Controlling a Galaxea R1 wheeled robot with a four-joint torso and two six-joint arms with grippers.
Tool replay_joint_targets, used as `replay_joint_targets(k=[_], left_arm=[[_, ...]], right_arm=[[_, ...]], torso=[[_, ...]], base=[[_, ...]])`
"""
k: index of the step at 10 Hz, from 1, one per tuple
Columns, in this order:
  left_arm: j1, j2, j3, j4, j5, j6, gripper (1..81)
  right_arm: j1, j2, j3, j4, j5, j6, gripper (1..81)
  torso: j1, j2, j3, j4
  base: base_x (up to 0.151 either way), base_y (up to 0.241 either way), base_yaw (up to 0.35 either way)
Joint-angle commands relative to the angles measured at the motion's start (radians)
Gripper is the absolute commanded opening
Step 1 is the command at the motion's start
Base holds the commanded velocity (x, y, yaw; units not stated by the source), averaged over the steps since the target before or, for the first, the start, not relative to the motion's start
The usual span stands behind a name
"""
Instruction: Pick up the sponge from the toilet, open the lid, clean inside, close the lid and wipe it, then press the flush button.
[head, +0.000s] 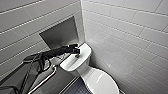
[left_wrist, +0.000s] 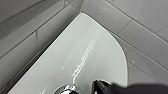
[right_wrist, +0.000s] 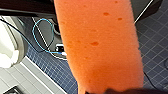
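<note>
The left gripper (head: 78, 50) hovers above the tank top of the toilet (head: 72, 64), just over the flush button (head: 77, 56); whether its jaws are spread I cannot tell. To the right and nearer, the lid (head: 101, 81) lies closed. The right gripper (right_wrist: 117, 91) has its jaws pinching the sponge (right_wrist: 100, 45) above blue floor tiles (right_wrist: 155, 60).

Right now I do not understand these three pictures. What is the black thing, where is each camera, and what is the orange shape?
The black thing is the robot's left arm. The wide picture comes from a camera high on the robot: the arm reaches over the toilet, near the flush button on the tank top. The second camera sits on that wrist. The third sits on the right wrist; the orange sponge seems held in the right jaws, above blue floor tiles.
</note>
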Motion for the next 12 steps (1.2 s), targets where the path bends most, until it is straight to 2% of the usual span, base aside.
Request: replay_joint_targets(k=[1, 12], left_arm=[[-0.176, -0.024, -0.022, 0.033, 0.035, 0.002, 1.0], [-0.116, 0.01, -0.115, 0.097, 0.035, 0.003, 1.0]], right_arm=[[-0.034, 0.01, 0.01, -0.01, -0.072, 0.0, 1.0], [-0.029, 0.017, 0.013, -0.016, -0.072, -0.003, 1.0]], torso=[[0.0, 0.0, 0.0, 0.0], [0.0, 0.0, 0.0, 0.0]], base=[[0.0, 0.0, 0.0], [0.0, 0.0, 0.0]])
